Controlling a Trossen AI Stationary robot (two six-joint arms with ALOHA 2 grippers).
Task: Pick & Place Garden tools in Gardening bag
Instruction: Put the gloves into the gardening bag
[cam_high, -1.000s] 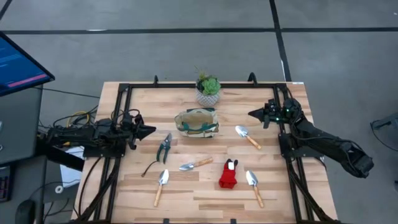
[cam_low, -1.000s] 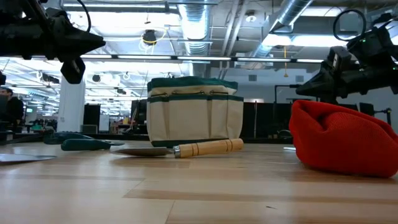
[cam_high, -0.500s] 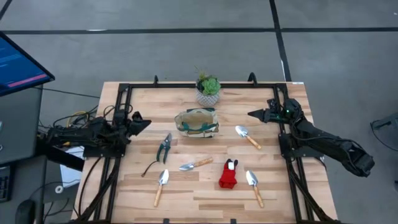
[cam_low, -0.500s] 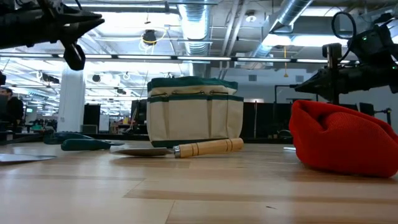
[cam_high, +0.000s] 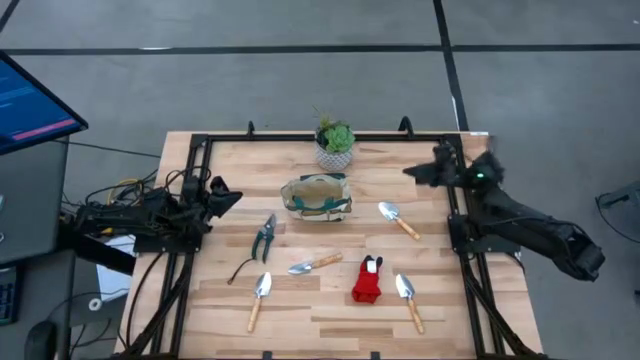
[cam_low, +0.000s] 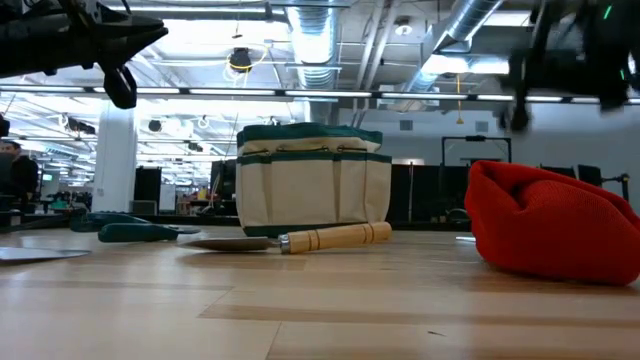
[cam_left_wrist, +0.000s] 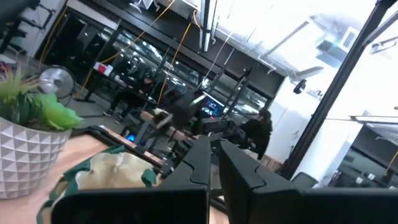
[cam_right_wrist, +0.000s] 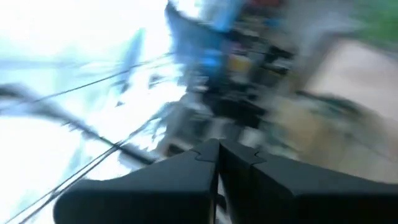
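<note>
The tan gardening bag (cam_high: 316, 196) with green trim stands upright on its base at the table's middle; it also shows in the low view (cam_low: 313, 180). Lying flat around it are dark-handled shears (cam_high: 264, 237), a thin black curved tool (cam_high: 240, 270), several wooden-handled trowels (cam_high: 315, 265) (cam_high: 399, 221) (cam_high: 258, 297) and a red-and-black item (cam_high: 368, 280). My left gripper (cam_high: 236, 197) is shut and empty, raised over the table's left part, left of the bag. My right gripper (cam_high: 410, 172) is shut and empty, raised over the far right part.
A green plant in a white pot (cam_high: 335, 145) stands behind the bag near the far edge. A black frame (cam_high: 300, 138) runs along the table's far, left and right sides. Bare wood lies between the bag and each gripper.
My left gripper has tipped its fingers upward and gone a little toward the far edge. My right gripper has risen and swung toward the far edge, still moving fast. Both stay shut. The tools and the bag have not moved.
</note>
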